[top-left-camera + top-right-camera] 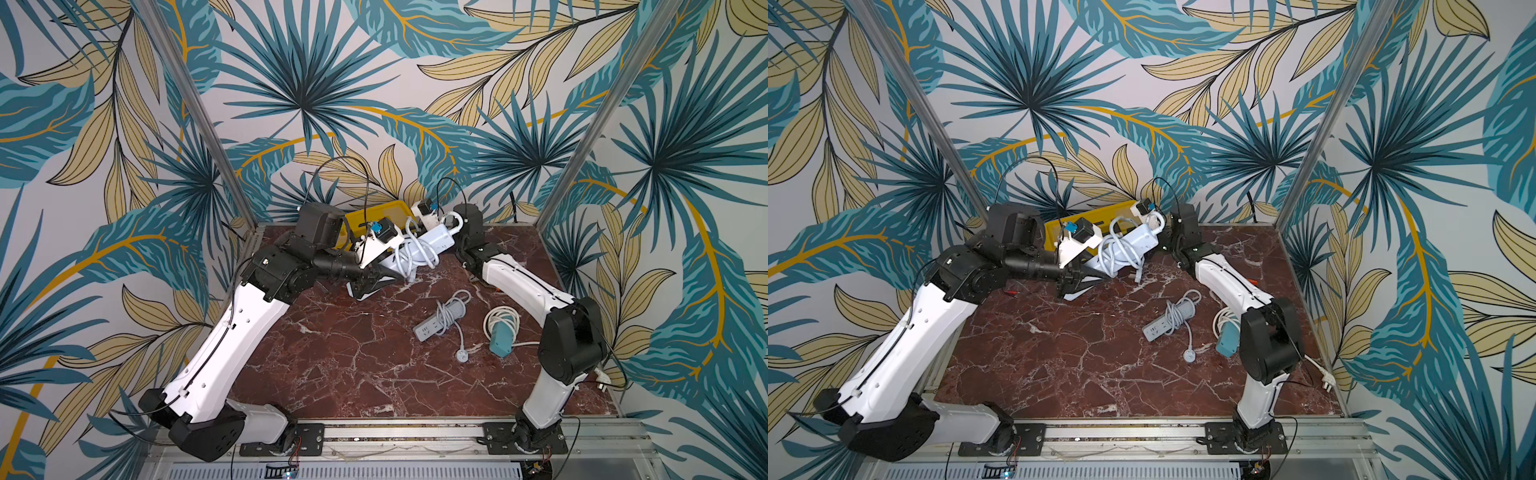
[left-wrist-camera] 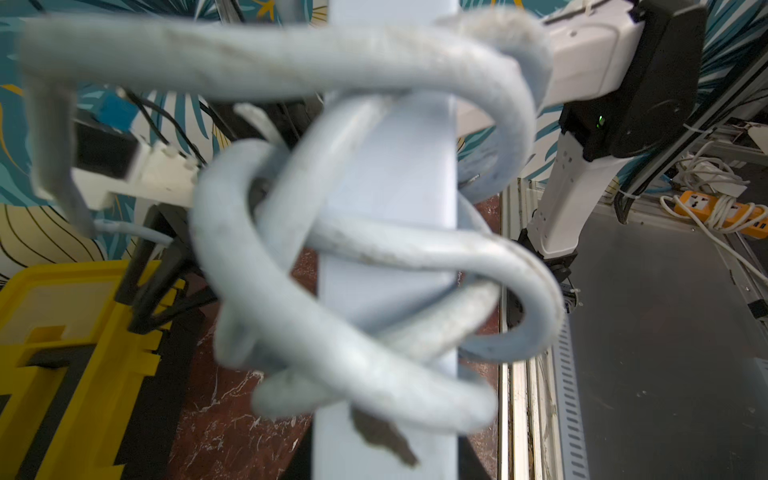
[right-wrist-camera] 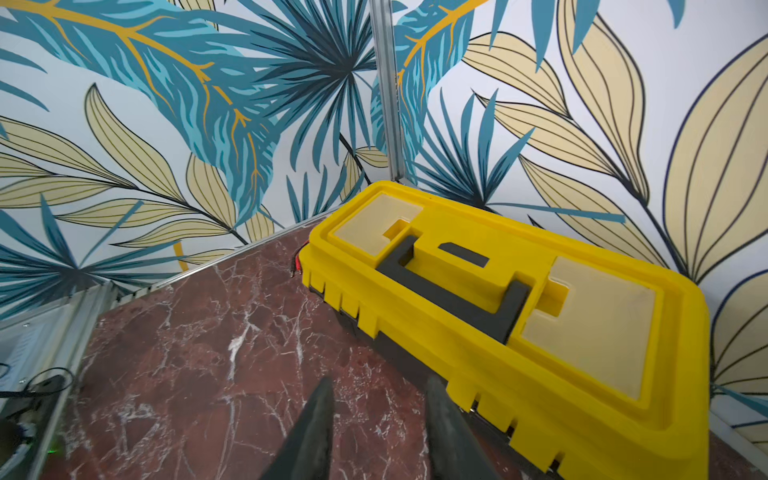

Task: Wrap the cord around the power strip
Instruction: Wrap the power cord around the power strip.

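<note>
A white power strip [image 1: 432, 239] [image 2: 390, 187] hangs tilted above the back of the table, in front of the yellow toolbox. My left gripper [image 1: 392, 275] [image 1: 1094, 272] is shut on its lower end. The white cord [image 1: 415, 255] [image 2: 266, 62] lies round the strip in several loose loops, and one loop [image 1: 456, 219] curls over the far end. In the right wrist view my right gripper [image 3: 380, 384] stands open with only marble between its fingers. Its wrist [image 1: 426, 208] sits by the strip's far end, and its fingers are hidden in both top views.
A yellow toolbox [image 1: 372, 214] [image 3: 519, 316] stands shut against the back wall. A grey power strip [image 1: 430, 328] with wrapped cord and loose plug [image 1: 462, 355] lies mid-right. A teal strip [image 1: 500, 338] with a coiled white cord lies beside the right arm.
</note>
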You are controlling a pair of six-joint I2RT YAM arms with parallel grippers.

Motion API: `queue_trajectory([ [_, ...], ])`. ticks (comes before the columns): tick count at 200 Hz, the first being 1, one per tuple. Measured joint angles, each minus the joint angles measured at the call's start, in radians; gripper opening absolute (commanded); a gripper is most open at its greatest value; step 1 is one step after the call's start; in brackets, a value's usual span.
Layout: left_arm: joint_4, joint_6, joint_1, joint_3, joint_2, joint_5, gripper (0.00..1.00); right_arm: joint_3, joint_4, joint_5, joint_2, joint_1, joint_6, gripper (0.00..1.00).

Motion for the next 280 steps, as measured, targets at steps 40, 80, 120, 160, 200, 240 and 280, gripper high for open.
queue_trajectory([
  [40, 0.003, -0.053, 0.0, 0.057, 0.064, -0.041, 0.0, -0.19, 0.206, 0.131, -0.002, 0.016, 0.158, 0.45],
  [80, 0.002, -0.108, 0.013, 0.071, 0.113, -0.106, 0.0, -0.274, 0.215, 0.261, -0.048, 0.067, 0.138, 0.14],
  [120, 0.003, -0.161, 0.067, 0.096, 0.142, -0.201, 0.0, -0.361, 0.183, 0.367, -0.143, 0.128, 0.093, 0.02],
  [160, -0.002, -0.181, 0.173, 0.1, 0.167, -0.278, 0.0, -0.491, 0.09, 0.463, -0.302, 0.211, 0.023, 0.0],
  [200, -0.009, -0.129, 0.187, 0.046, 0.24, -0.432, 0.0, -0.488, -0.147, 0.6, -0.516, 0.377, -0.229, 0.0],
  [240, -0.002, -0.035, 0.094, -0.173, 0.25, -0.452, 0.0, -0.343, -0.439, 0.748, -0.62, 0.389, -0.5, 0.0],
  [280, 0.042, 0.046, 0.006, -0.366, 0.179, -0.35, 0.0, -0.092, -0.636, 0.777, -0.484, 0.315, -0.709, 0.0],
])
